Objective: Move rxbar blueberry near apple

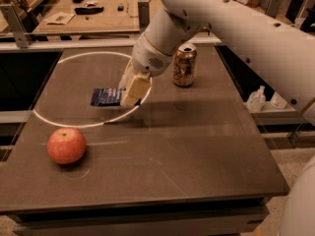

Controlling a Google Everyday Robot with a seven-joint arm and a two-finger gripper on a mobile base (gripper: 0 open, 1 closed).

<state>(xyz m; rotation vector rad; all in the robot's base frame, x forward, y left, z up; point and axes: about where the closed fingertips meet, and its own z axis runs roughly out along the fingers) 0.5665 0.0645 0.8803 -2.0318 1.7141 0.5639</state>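
Here, the gripper (pixel 132 93) hangs over the middle-left part of the dark tabletop (pixel 197 151), reaching down from the white arm (pixel 236 28) that enters from the upper right. Its pale fingers (pixel 135 88) are clamped on the right end of the rxbar blueberry (pixel 105 97), a flat dark navy wrapper that sticks out to the left of them, roughly level. The bar is held just above the tabletop. The bar lies inside a thin white ring (pixel 59 63) marked on the tabletop, close to the ring's near edge.

The apple (pixel 66 145), red-orange and round, sits on the tabletop outside that ring, nearer the front left corner, well apart from the bar and the gripper. A gold-brown drink can (pixel 184 65) stands upright behind and to the right of the gripper, near it but not touching. A small clear bottle (pixel 256 100) stands off the tabletop's right edge, lower down.
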